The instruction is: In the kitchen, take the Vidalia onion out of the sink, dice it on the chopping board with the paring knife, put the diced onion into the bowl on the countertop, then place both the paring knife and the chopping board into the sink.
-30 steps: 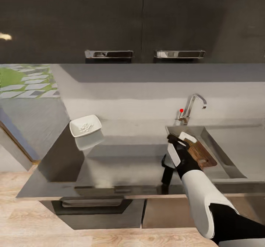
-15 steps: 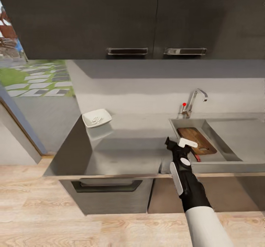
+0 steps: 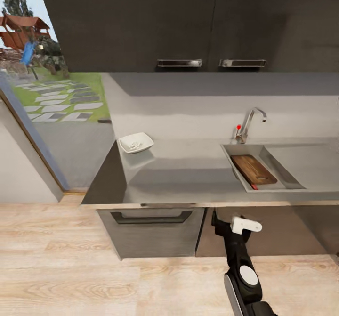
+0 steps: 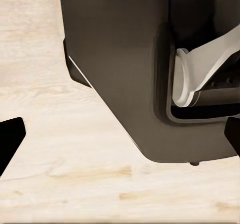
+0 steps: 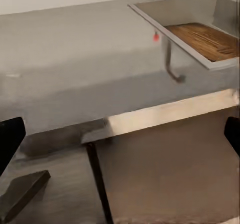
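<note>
While the right pincer (image 3: 230, 224) hangs released below the bench's front edge, over the pale wooden floor (image 3: 61, 269), its black fingers are spread with nothing between them. Beyond it and slightly to its right, the dark brown wooden chopping board (image 3: 253, 169) lies inside the grey steel sink (image 3: 282, 184), with a red knife handle tip (image 3: 254, 186) at the board's near end. Far off to its left, the shallow white bowl (image 3: 135, 142) sits on the long grey steel bench (image 3: 183, 174). In the left wrist view, the left pincer's black fingertips (image 4: 10, 139) stand wide apart over the floor.
</note>
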